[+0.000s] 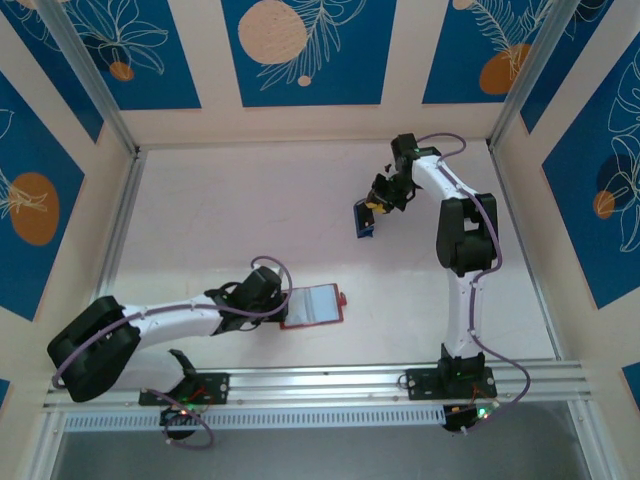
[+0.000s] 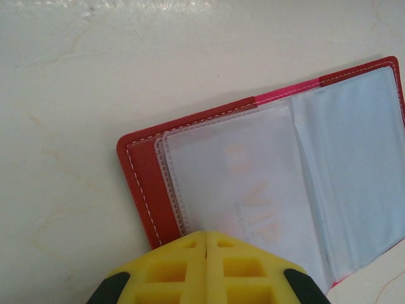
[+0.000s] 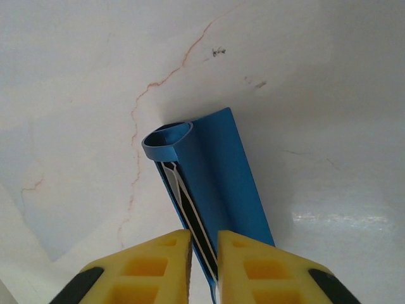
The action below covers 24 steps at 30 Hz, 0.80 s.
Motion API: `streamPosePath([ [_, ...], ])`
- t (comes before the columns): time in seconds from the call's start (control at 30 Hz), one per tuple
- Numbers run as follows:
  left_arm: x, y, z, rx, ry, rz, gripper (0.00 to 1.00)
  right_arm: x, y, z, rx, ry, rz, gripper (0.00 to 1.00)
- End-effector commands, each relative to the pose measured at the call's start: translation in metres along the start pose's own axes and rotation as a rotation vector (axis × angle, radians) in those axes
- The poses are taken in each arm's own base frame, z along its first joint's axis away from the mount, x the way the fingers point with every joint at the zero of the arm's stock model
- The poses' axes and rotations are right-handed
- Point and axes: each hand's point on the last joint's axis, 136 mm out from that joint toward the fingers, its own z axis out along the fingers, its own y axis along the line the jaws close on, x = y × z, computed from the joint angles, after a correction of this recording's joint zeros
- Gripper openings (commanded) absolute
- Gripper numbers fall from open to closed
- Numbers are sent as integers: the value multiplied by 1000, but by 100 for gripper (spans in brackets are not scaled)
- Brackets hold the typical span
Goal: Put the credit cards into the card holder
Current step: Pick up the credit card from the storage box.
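Note:
The card holder (image 1: 315, 305) lies open on the table, red with pale clear pockets (image 2: 253, 183) facing up and its snap tab at the right. My left gripper (image 1: 283, 300) is shut, and its yellow tips (image 2: 206, 235) rest over the holder's near left edge with nothing between them. Farther back and to the right, a blue case stands on edge. My right gripper (image 1: 378, 207) is closing on it. In the right wrist view the case runs edge-on between the two fingers (image 3: 204, 237), showing dark and white edges, with a rounded blue loop at the far end.
Pale tabletop with faint reddish crack lines (image 3: 136, 120) surrounds both arms. Metal frame rails (image 1: 120, 210) and blue-patterned walls close off the left, right and back. A rail (image 1: 330, 385) carrying the arm bases runs along the near edge.

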Motion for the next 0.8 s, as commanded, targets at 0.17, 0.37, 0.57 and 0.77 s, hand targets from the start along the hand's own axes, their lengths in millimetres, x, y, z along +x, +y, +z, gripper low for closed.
streamPosePath([
  [0.17, 16, 16, 2, -59, 41, -3, 2, 3, 14, -4, -52, 23, -17, 12],
  [0.37, 17, 16, 4, -56, 47, -6, 2, 4, 12, -6, -36, 18, -25, 6],
  [0.57, 17, 14, 6, -53, 48, -8, 2, 6, 12, -14, -13, 7, -42, 5],
  [0.77, 16, 14, 7, -54, 48, -9, 2, 12, 16, -20, -5, 9, -63, 2],
])
